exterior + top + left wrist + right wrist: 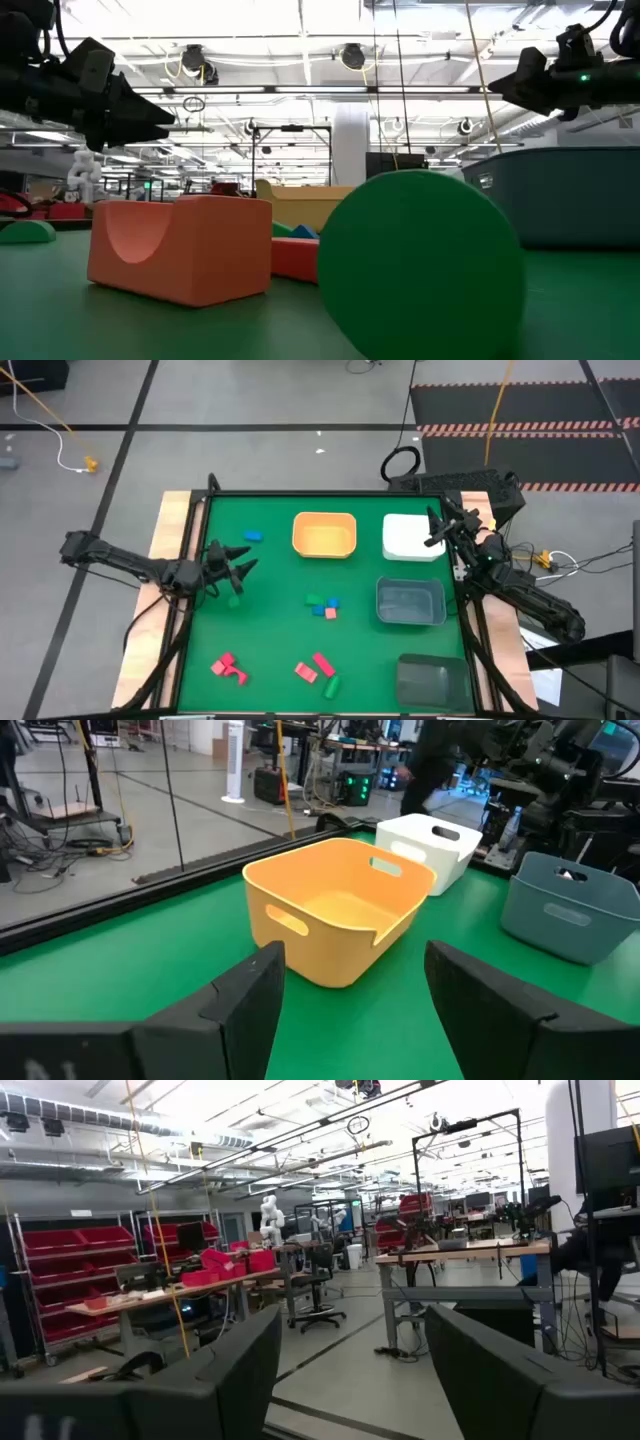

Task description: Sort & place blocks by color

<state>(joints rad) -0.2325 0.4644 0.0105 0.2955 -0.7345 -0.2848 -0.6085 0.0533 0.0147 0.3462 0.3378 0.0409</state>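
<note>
Small blocks lie scattered on the green table (270, 630). They are a blue one (253, 536), a green one (235, 601), a green, blue and red cluster (322, 605), pink pieces (228, 668), and red (322, 663) and green (331, 685) pieces near the front. My left gripper (246, 558) hovers open at the table's left, between the blue and the green block, pointing toward the orange bin (335, 910). Nothing sits between its fingers (355, 960). My right gripper (432, 530) is open and raised at the white bin's (410, 538) right rim, holding nothing (355, 1320).
A grey bin (410, 602) stands right of centre, and a darker bin (432, 680) sits at the front right corner. In the low view a red arched block (180, 250) and a round green block (420, 265) lie close to the front edge.
</note>
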